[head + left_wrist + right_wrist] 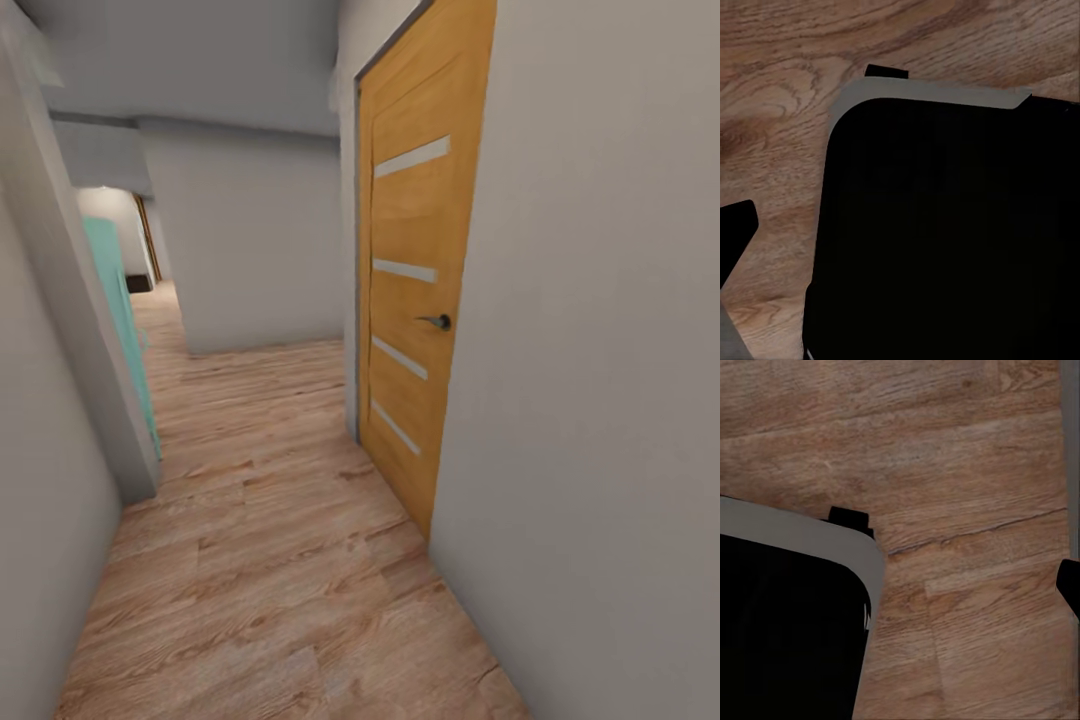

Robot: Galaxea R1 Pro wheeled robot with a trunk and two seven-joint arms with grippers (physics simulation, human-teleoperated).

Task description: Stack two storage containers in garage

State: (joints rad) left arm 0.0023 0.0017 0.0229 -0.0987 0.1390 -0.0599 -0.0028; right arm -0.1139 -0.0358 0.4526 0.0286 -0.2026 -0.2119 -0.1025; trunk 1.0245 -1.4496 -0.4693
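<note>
Wood-plank flooring (270,560) runs down a narrow hallway; an oak door (415,270) stands closed on the right, a teal door (120,320) far left. Both wrist views look down on planks and the dark robot base (945,232); I cannot tell either claw's state.

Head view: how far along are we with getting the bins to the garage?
Nothing looks done from here. The head view shows a corridor with a wood-plank floor, a closed wooden door on the right and a teal door ahead on the left, so the robot is in transit. The wrist views look down at the robot's dark base over planks. No container or concrete floor is visible; carrying and stacking apparently remain.
</note>
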